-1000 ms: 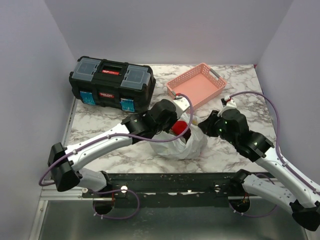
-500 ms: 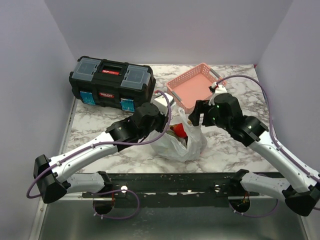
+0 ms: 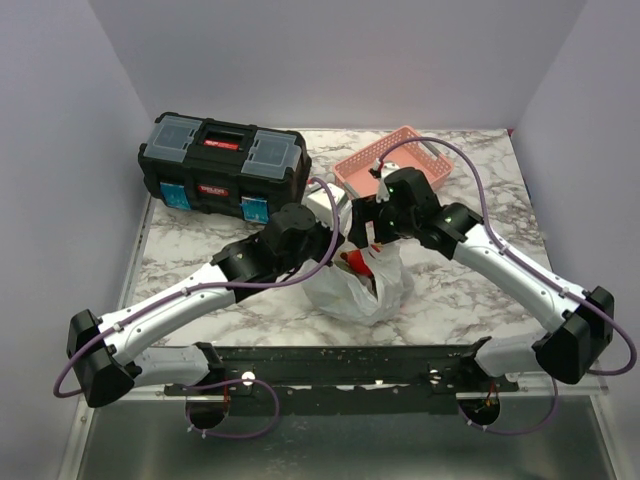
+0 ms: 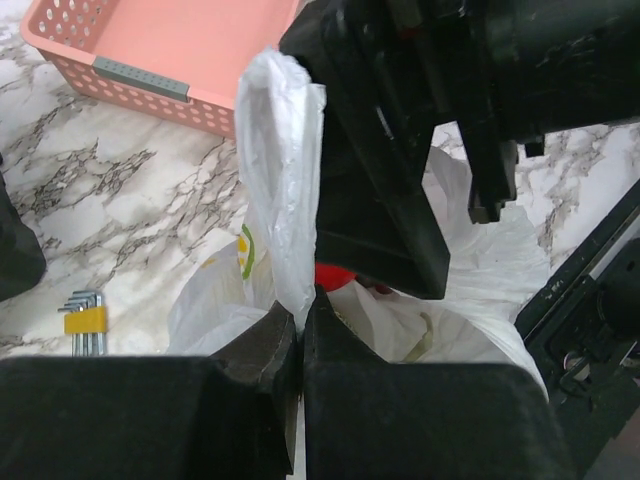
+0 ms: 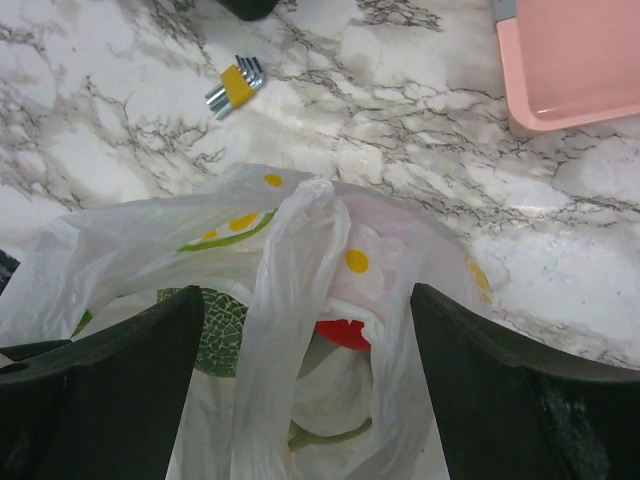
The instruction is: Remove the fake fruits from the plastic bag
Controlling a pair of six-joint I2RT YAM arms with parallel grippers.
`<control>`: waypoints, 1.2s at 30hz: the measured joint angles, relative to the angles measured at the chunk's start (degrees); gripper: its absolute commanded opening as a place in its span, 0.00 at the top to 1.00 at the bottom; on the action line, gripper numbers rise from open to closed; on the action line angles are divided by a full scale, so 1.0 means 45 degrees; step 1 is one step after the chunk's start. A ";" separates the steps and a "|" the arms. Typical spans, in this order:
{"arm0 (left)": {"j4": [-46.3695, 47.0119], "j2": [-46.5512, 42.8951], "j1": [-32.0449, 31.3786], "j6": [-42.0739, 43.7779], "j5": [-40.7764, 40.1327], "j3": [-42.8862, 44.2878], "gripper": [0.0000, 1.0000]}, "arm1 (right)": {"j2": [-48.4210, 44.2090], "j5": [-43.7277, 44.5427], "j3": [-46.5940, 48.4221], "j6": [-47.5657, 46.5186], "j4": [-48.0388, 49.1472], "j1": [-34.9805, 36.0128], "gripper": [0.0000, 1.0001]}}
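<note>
Top external view suggests no fruits are out yet: those that show sit inside the bag (image 3: 350, 292), at 6 o'clock from the basket (image 3: 400, 172). Left gripper (image 4: 300, 318) is pressed together on a bag handle that stands up at its 12 o'clock. Melon (image 5: 225, 330) lies at 9 o'clock of the apple (image 5: 340, 333); grapes are unseen. Right gripper (image 5: 305, 300) is spread either side of a bag strip, directly above the apple.

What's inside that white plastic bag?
Through its open mouth, the plastic bag shows a red fruit and part of a green netted melon. Anything deeper is hidden by crinkled plastic.
</note>
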 measured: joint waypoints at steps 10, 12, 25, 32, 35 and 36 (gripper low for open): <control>0.0034 0.0000 0.0345 -0.0068 0.0510 -0.0015 1.00 | 0.0947 -0.1166 0.0185 -0.0758 0.0097 0.0000 0.11; 0.0117 -0.0024 0.0345 -0.0165 0.0549 -0.0063 1.00 | 0.1001 -0.1477 0.0185 -0.0889 0.0107 0.0000 0.13; -0.0461 0.0413 0.0369 -0.0602 0.0058 0.0733 1.00 | 0.0321 -0.0525 -0.1477 -0.0340 0.1457 0.0000 0.99; -0.1778 0.0806 0.0957 -0.1234 -0.1569 0.2011 1.00 | -0.2064 0.1841 -0.1778 0.0685 0.2142 0.0000 0.99; -0.2059 0.0495 0.1685 -0.1778 -0.1807 0.1938 1.00 | -0.2851 0.2443 -0.1778 0.1020 0.2511 0.0000 0.99; -0.2108 0.0291 0.1948 -0.1953 -0.1802 0.1812 1.00 | -0.3050 0.2550 -0.1778 0.1137 0.2667 0.0000 0.99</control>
